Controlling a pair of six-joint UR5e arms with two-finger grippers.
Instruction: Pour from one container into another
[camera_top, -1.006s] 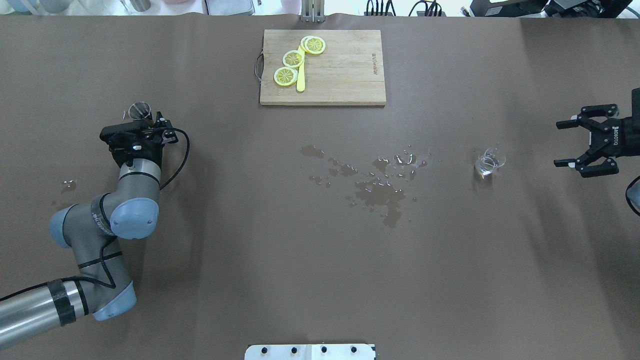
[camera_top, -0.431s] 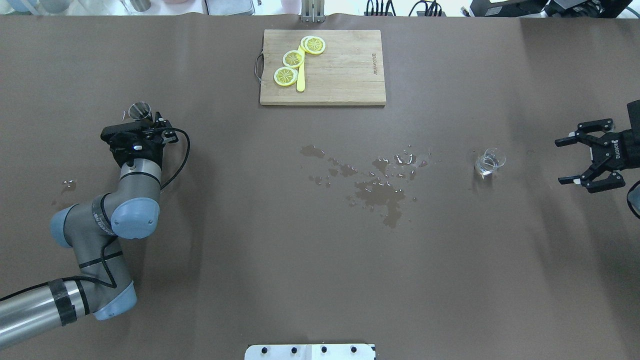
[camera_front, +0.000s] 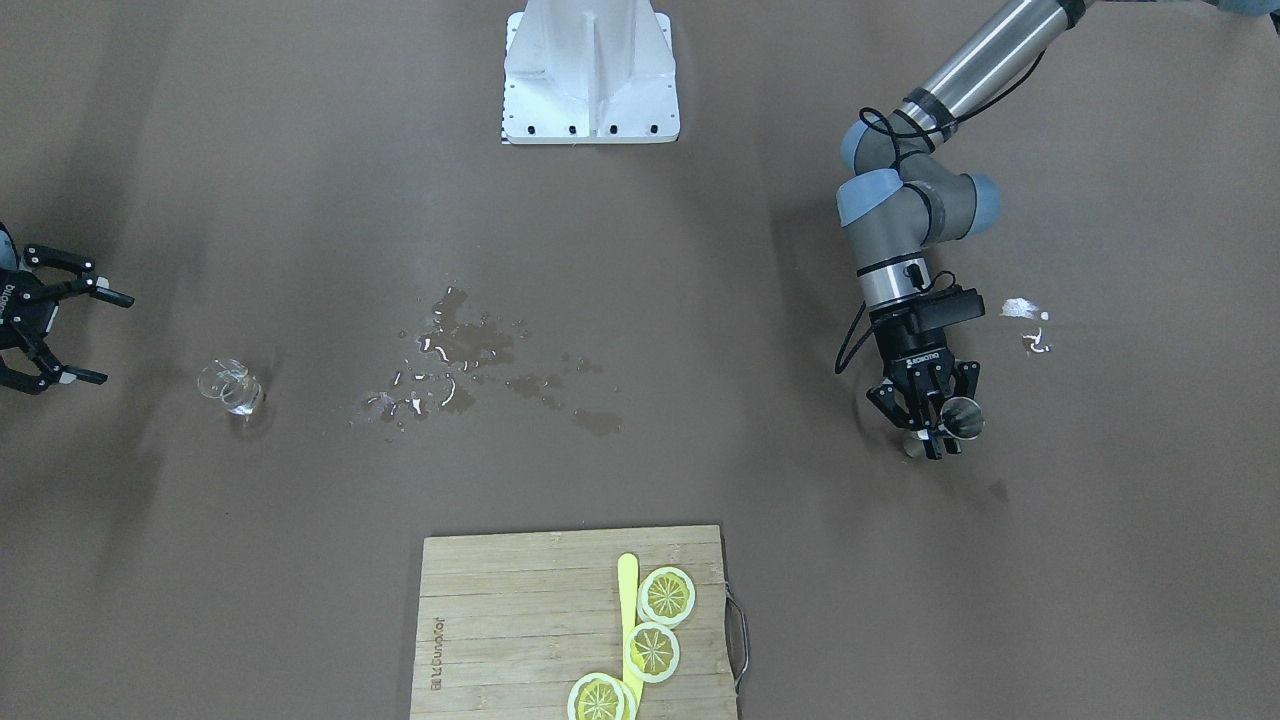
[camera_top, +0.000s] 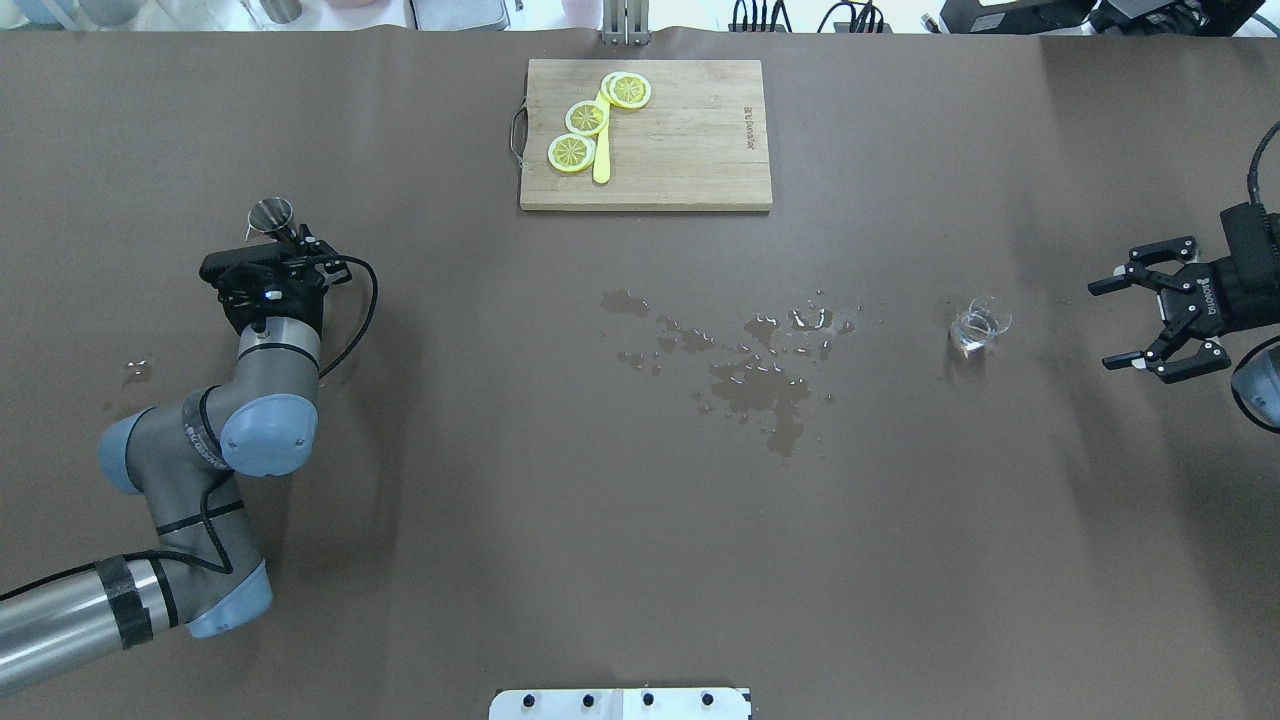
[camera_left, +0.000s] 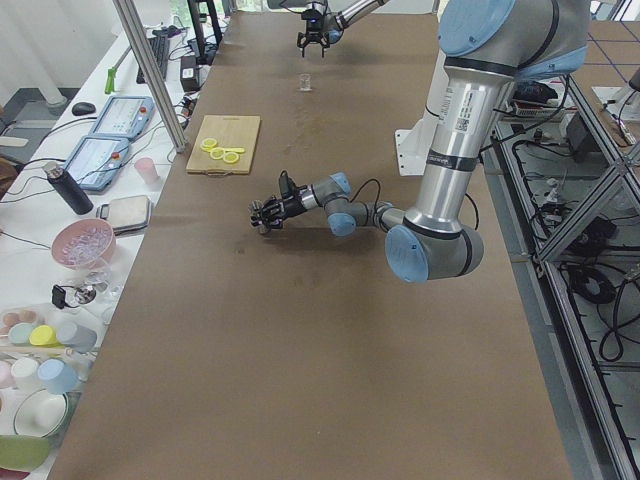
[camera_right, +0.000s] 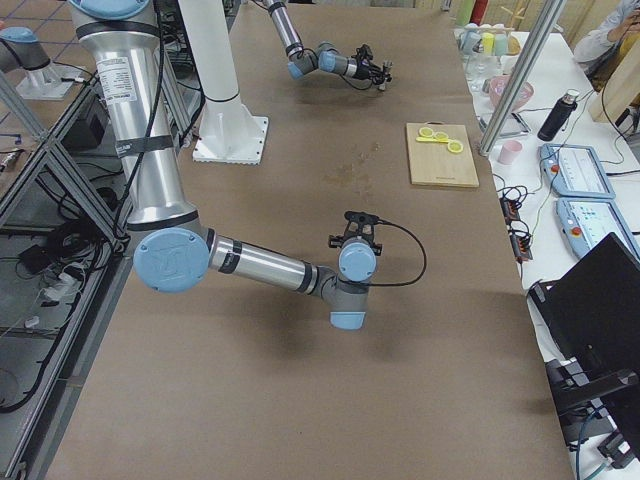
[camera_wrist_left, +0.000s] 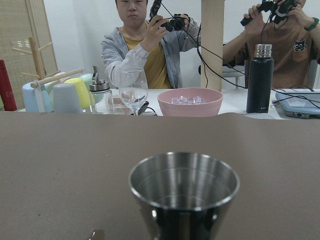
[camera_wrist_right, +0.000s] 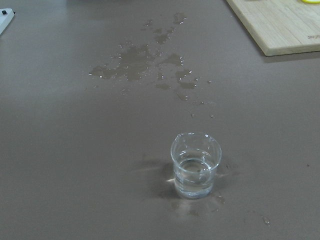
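though right claw (camera_top: 1103, 325) agape, left claw (camera_front: 930, 432) seemingly tight on jigger (camera_front: 962, 418)

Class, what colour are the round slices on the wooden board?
Yellow slices with pale rims, clearest in the overhead view.

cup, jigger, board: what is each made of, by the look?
The cup: clear glass by the look, glossy and fully see-through with bright glints at its base; clear plastic can't be ruled out. The jigger: metal, likely steel, brushed grey inside and shiny outside with reflections. The board: wood or bamboo, matte, in pale strips with grain.
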